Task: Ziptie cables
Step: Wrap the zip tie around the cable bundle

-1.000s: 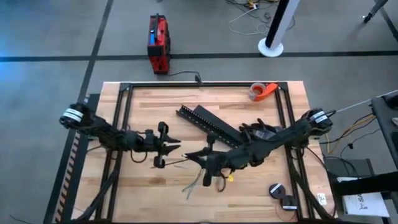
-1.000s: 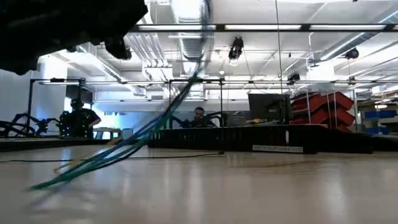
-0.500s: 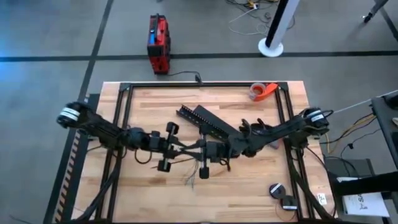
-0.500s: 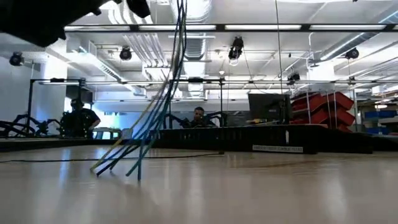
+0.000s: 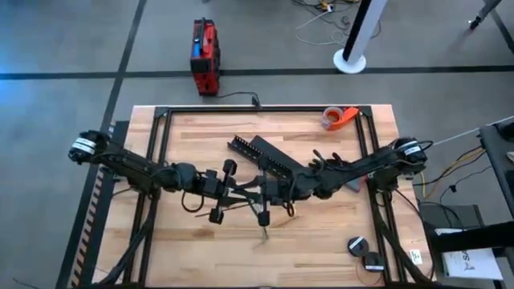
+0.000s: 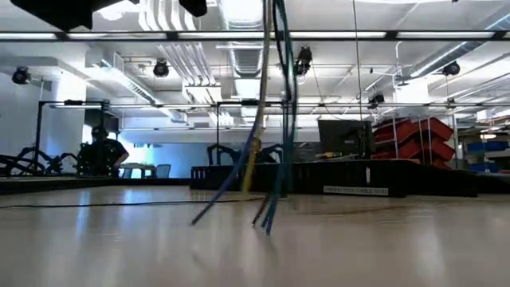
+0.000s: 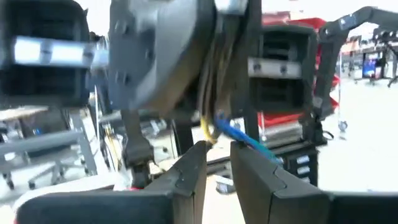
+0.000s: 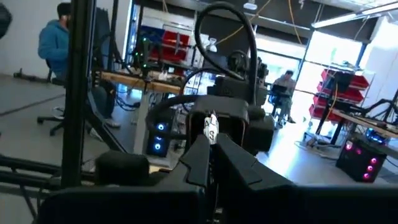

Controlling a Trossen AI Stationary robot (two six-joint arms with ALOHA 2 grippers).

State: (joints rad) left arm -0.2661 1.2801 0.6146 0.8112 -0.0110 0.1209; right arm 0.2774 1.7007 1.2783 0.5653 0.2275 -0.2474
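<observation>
High view first: the right gripper [image 5: 263, 197] has stayed near mid-tabletop and now hoists the cables [image 5: 263, 227] nearly upright, where a second ago they trailed at a slant across the wood. Its fingers [image 8: 198, 158] sit pinched together on the bunch. The left gripper [image 5: 222, 191] has slid in just beside it, fingers [image 7: 186, 177] spread with a narrow gap, facing the bundle but not on it. My read: that lines the bunch up for a handover or second grip before any tie goes on.

Count time! Low view shows about four wire ends [image 6: 267, 211] hanging just above the tabletop [image 5: 193, 128]. Two black slotted rails [image 5: 269, 160], one tape roll [image 5: 337, 118], one red box [image 5: 205, 54] on the floor.
</observation>
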